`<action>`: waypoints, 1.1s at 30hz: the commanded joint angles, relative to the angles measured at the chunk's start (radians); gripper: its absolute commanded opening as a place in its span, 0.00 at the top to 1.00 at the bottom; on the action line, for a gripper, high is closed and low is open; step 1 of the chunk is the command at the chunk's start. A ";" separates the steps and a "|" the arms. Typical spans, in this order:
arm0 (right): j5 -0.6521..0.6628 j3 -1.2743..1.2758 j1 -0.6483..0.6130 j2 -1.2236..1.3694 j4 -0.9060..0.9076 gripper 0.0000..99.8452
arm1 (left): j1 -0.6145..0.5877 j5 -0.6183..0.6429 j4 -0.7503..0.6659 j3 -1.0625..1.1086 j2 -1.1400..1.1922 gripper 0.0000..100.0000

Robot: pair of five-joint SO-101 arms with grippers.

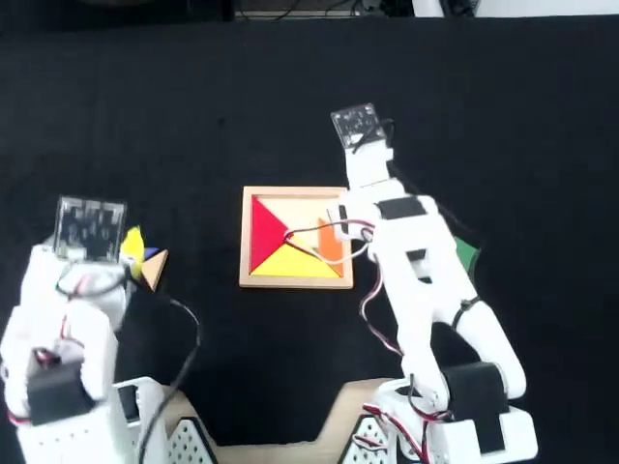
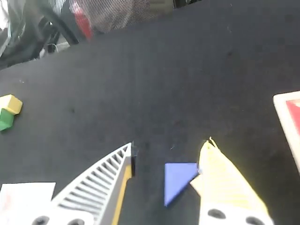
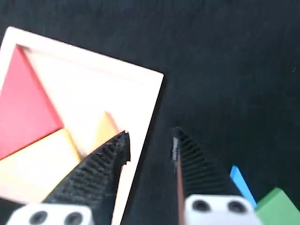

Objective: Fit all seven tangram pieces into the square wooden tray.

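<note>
The square wooden tray point(image 1: 295, 281) lies mid-table and holds a red triangle point(image 1: 264, 228), a yellow triangle point(image 1: 290, 262) and an orange piece point(image 1: 329, 242). My right gripper point(image 3: 150, 135) is open, its black fingers straddling the tray's right rim point(image 3: 149, 108) next to the orange piece point(image 3: 105, 127). Left of the tray, my left gripper point(image 2: 169, 144) is open high over the cloth. A small blue triangle point(image 2: 178, 180) lies on the cloth below its fingers. A tan triangle point(image 1: 156, 268) sits right beside the blue one.
A green piece point(image 3: 279, 206) and a blue piece point(image 3: 241, 184) lie on the black cloth right of the tray, partly under the right arm point(image 1: 426, 280). Small yellow and green blocks point(image 2: 8, 111) sit far off in the left wrist view.
</note>
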 commanded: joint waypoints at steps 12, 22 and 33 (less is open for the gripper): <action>0.003 0.038 0.008 -0.045 -0.069 0.88 | -0.282 -0.493 -0.173 -0.081 0.829 0.76; 0.005 0.038 0.008 -0.045 -0.069 0.88 | -0.271 -0.526 -0.675 0.231 0.881 0.76; 0.005 0.038 0.008 -0.044 -0.069 0.88 | -0.225 -0.350 -0.905 0.223 0.930 0.76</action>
